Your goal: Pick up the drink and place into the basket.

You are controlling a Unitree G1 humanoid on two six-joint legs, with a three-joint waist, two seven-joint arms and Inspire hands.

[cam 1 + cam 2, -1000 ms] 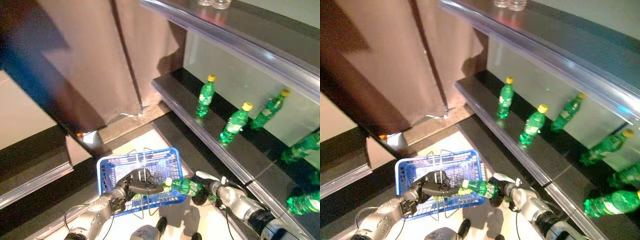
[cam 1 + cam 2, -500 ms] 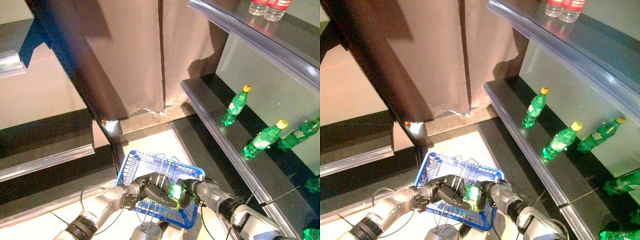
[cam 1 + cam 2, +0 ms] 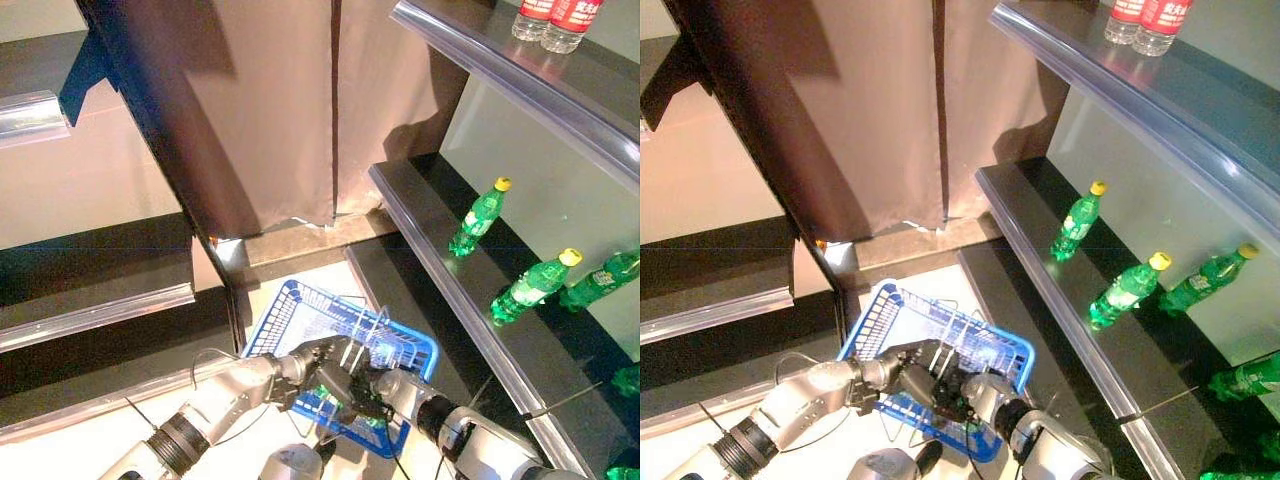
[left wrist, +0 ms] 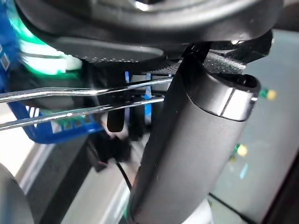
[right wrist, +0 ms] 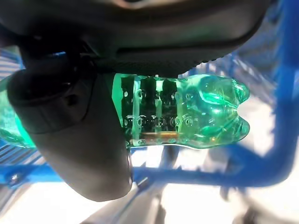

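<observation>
The blue basket (image 3: 288,304) hangs in front of me, off the floor. My left hand (image 3: 318,362) is shut on its thin wire handles (image 4: 84,91). My right hand (image 3: 388,386) reaches over the basket's near right side and is shut on a green drink bottle (image 5: 187,114). The bottle lies sideways in the hand, inside the basket, with blue mesh all around it. A blur of the green bottle also shows in the left wrist view (image 4: 42,60).
Dark shelves run along the right, with upright green bottles (image 3: 478,215) (image 3: 528,288) on the middle shelf (image 3: 420,215). Red-labelled bottles (image 3: 556,14) stand on the top shelf. A brown curtain (image 3: 270,110) hangs behind. A dark ledge (image 3: 90,290) is at the left.
The camera has shifted. My right hand has carried the green bottle from the basket's right rim in over the basket and down into it. The left hand still holds the handles.
</observation>
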